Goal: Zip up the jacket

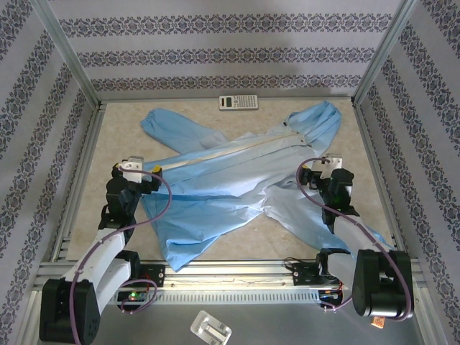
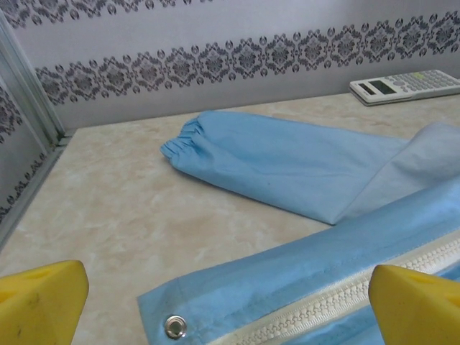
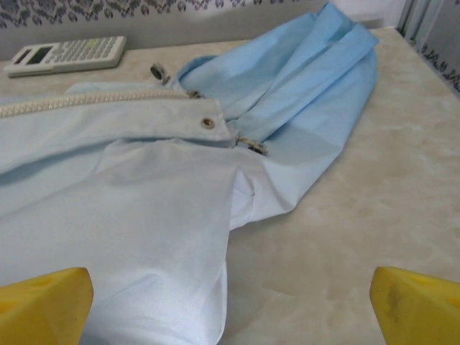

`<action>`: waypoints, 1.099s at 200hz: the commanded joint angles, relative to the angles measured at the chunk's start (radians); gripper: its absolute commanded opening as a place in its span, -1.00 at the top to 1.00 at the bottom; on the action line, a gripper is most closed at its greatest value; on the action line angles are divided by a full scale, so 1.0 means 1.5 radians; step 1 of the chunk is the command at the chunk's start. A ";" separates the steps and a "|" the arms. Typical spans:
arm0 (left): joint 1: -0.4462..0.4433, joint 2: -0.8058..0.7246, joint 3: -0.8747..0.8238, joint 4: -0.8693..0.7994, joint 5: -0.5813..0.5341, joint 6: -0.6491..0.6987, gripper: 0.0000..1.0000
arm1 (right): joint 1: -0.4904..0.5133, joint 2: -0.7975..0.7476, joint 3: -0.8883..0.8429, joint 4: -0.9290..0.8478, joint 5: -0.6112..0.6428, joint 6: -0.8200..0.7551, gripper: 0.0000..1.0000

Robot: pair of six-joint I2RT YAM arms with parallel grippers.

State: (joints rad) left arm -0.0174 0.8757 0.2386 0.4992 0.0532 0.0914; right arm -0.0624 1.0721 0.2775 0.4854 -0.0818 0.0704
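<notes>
**A:** Where does your light-blue, thin-fabric hooded jacket (image 1: 215, 198) lie?

**B:** Take the flat grey calculator (image 1: 238, 103) at the far edge as your mark. The jacket is spread flat on the beige marbled tabletop (image 1: 118, 136), starting just nearer to you than the calculator and reaching almost to the near edge. Its hood (image 1: 320, 118) lies to the near right of the calculator. One elastic-cuffed sleeve (image 1: 169, 129) stretches to the calculator's near left.

**A:** And the zipper?

**B:** You see the pale whitish zipper strip (image 1: 230, 147) run slantwise. It starts at a hem corner well to the near left of the calculator and climbs to the collar on the calculator's near right. Your left wrist camera shows the teeth beside a round metal snap (image 2: 175, 327) on that hem corner.

**A:** How do your tools stand?

**B:** Your left tool (image 1: 152, 171) sits to the near left of the calculator, at the hem end of the strip. Its yellow fingers (image 2: 39, 302) are spread wide, gripping nothing. Your right tool (image 1: 310, 171) sits to the near right of the calculator, over the jacket below the hood. Its yellow fingers (image 3: 43, 305) are also wide apart, closed on nothing.
</notes>
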 commanded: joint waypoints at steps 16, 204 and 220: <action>0.009 0.095 -0.011 0.123 0.017 -0.046 -0.99 | 0.007 0.061 0.001 0.139 0.021 -0.019 -0.96; 0.016 0.475 0.105 0.284 -0.005 -0.061 -0.99 | 0.032 0.291 0.085 0.255 0.034 -0.018 -0.96; 0.016 0.475 0.105 0.284 -0.005 -0.061 -0.99 | 0.033 0.299 0.074 0.283 0.027 -0.020 -0.96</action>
State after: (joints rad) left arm -0.0093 1.5822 0.3786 0.9298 0.0544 0.0204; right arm -0.0216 1.4979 0.3916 0.8291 -0.0544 0.0521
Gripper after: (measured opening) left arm 0.996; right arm 0.982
